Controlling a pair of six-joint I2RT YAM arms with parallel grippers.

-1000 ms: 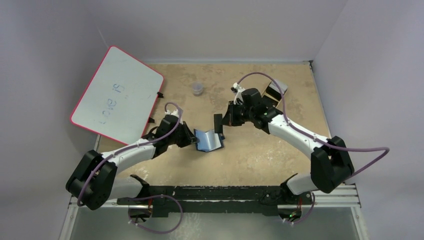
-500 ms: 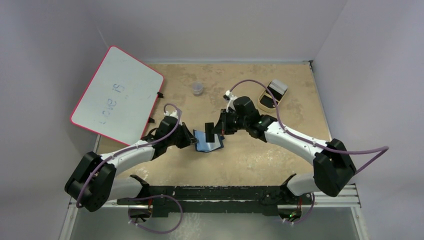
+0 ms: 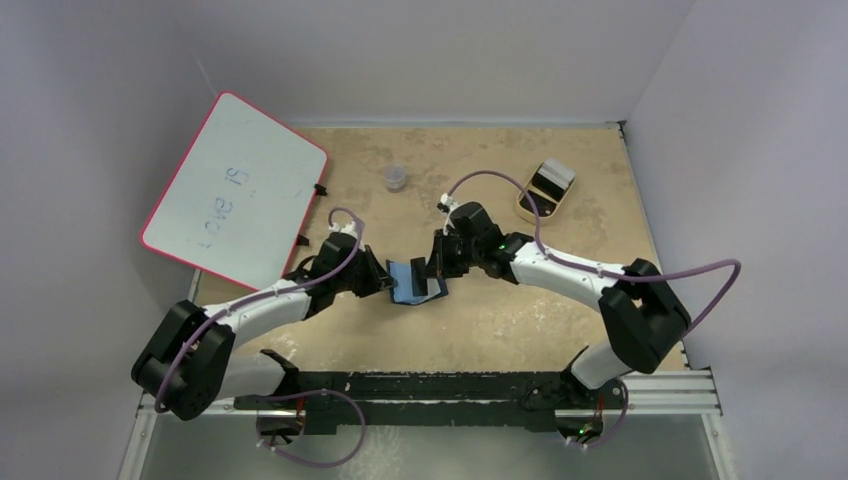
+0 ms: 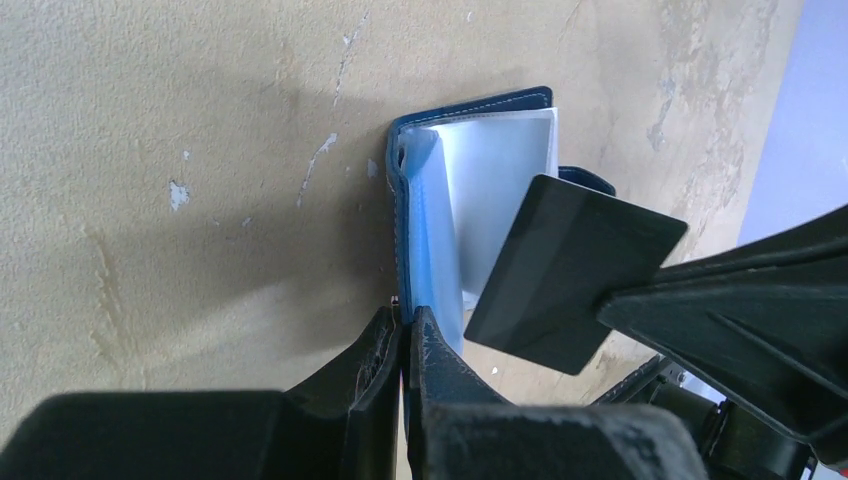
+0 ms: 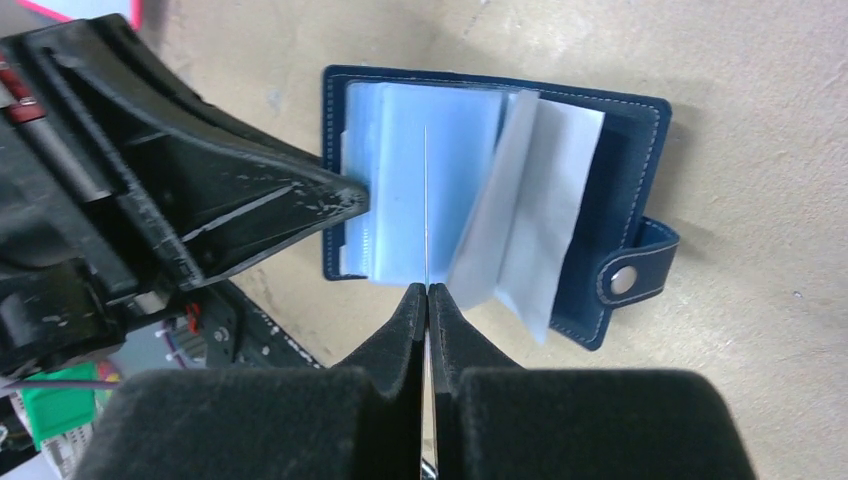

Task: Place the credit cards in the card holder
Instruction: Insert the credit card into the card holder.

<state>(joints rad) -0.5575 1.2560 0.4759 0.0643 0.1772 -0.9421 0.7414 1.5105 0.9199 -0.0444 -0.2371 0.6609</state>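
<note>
Your right arm has swung in from the tray point(image 3: 527, 208) side in the last second. The right gripper point(image 3: 437, 268) was just off the card holder point(image 3: 408, 286), at its 2 o'clock, and is now right over it. So the carry looks done and you're at insertion.

It's clamped on a dark card point(image 4: 575, 268). From the right wrist the card is edge-on, pointing 12 o'clock into the clear sleeves point(image 5: 395, 190). Touching or just above them, can't tell.

The left gripper point(image 4: 403, 325) hasn't moved. It's closed, pinching the holder's 9 o'clock edge.

The holder lies open mid-table, with the snap tab point(image 5: 640, 265) at its 3 o'clock in that wrist view.
</note>
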